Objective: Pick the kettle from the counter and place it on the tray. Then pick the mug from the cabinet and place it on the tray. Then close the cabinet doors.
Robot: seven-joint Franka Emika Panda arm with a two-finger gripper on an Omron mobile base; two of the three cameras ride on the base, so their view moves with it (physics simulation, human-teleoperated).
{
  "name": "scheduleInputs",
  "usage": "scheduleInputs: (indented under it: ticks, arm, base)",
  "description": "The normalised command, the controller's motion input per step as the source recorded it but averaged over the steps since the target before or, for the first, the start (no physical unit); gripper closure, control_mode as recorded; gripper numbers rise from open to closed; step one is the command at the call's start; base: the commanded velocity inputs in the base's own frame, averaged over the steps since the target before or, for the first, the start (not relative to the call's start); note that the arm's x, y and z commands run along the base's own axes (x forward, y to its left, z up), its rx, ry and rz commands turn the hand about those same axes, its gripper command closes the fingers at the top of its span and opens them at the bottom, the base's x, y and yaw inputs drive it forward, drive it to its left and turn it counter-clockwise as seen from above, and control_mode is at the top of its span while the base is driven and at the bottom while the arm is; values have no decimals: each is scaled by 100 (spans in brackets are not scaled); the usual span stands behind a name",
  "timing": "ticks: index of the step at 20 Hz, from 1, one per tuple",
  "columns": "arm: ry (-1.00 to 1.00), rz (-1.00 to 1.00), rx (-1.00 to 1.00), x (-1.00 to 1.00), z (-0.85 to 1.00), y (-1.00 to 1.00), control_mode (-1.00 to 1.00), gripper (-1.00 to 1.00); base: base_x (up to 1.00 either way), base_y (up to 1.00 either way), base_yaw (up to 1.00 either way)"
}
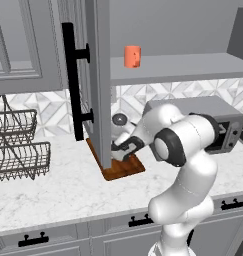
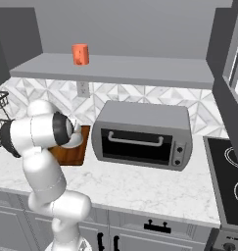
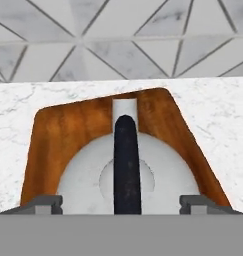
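Observation:
The white-grey kettle point(image 3: 88, 175) sits on the reddish-brown tray point(image 3: 68, 125) on the marble counter point(image 3: 213, 115). Its black arched handle point(image 3: 126, 160) runs straight up the middle of the hand view. My gripper point(image 3: 120, 202) hovers right above it, open, with a fingertip far out on either side of the handle and touching nothing. From the left base, the hand point(image 1: 124, 148) hangs over the tray point(image 1: 124, 169), with the kettle point(image 1: 119, 120) partly behind the open cabinet door point(image 1: 99, 75). The orange mug point(image 1: 132, 56) point(image 2: 80, 54) stands upright on the cabinet shelf point(image 2: 130, 66).
A large grey toaster oven point(image 2: 140, 135) stands right of the tray. The open door's long black handle point(image 1: 73, 80) hangs left of my arm. Wire baskets point(image 1: 18, 145) stand at the counter's left end, and a stove top point(image 2: 230, 171) lies at the far right.

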Motion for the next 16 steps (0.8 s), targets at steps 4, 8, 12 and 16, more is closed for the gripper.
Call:
scheduleInputs:
  ticks: [4, 8, 12, 16]
  arm:
    - [0, -9, 0, -47, 46, -1, -100, -100]
    - [-13, -2, 0, -65, 98, -7, -100, -100]
    - [-5, 0, 0, -68, 100, -24, -100, -100]
    - [0, 0, 0, -63, 100, -26, -100, -100]
  base:
    - [0, 0, 0]
    - [0, 0, 0]
    - [0, 0, 0]
    - [0, 0, 0]
